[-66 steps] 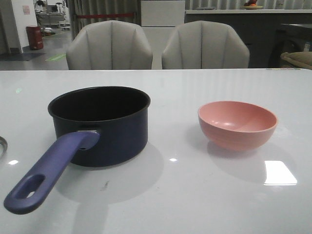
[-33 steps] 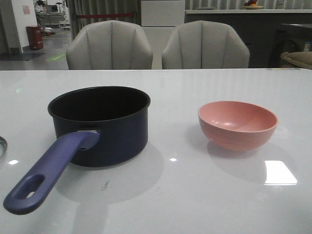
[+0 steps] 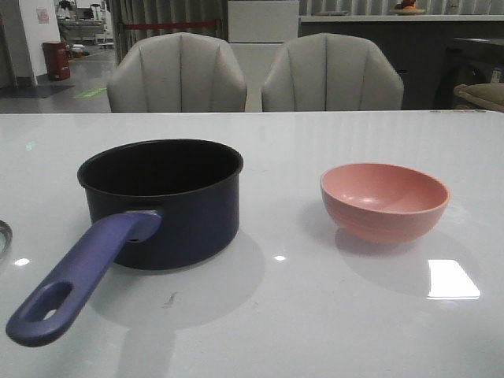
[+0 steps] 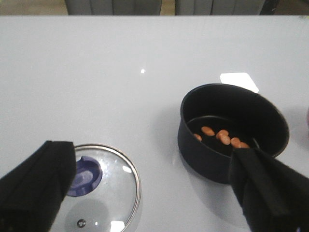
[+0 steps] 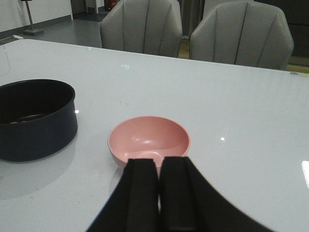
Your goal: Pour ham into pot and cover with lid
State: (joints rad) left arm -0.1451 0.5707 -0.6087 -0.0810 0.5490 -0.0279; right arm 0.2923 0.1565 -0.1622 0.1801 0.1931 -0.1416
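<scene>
left claw (image 4: 145, 193) gapes over the partly cut-off lid (image 4: 104, 188); right claw (image 5: 159, 193) clenched empty; ham (image 4: 222, 137) in pot (image 4: 231, 130).

Overhead lights are glaring off the glossy white tabletop (image 3: 331, 315) as bright patches, while the room behind is sitting dim. Soft grey shadows are pooling around the dark navy round saucepan (image 3: 169, 209) and the pink bowl (image 3: 383, 201). The black fingers (image 4: 34, 186) are looming blurred and out of focus in both wrist views.

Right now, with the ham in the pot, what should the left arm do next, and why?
Probably lower the open left gripper onto the lid's knob. The ham already lies in the pot, the pink bowl is empty, and the lid lies flat on the table beside the pot, uncovered work remaining.
</scene>
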